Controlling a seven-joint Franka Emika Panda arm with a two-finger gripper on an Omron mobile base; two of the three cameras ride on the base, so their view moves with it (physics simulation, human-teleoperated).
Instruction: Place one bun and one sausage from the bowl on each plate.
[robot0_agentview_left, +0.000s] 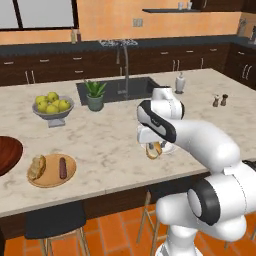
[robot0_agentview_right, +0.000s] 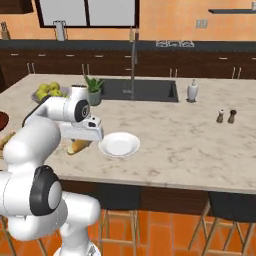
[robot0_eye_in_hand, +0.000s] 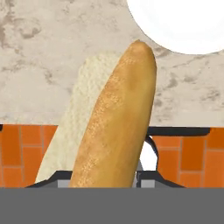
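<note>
hand view – claw clamped on bun, white plate just beyond.

bun: golden, airborne beside white plate | tan plate: bun, sausage | bowl: left edge

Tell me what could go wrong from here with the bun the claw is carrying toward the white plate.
The claw holds the bun around its middle, but the long loaf could swing or slip out. It hangs beside the white plate, near the counter's front edge, so a drop now might land off the plate or roll to the floor. That plate is otherwise bare, so the sausage remains to fetch.
</note>
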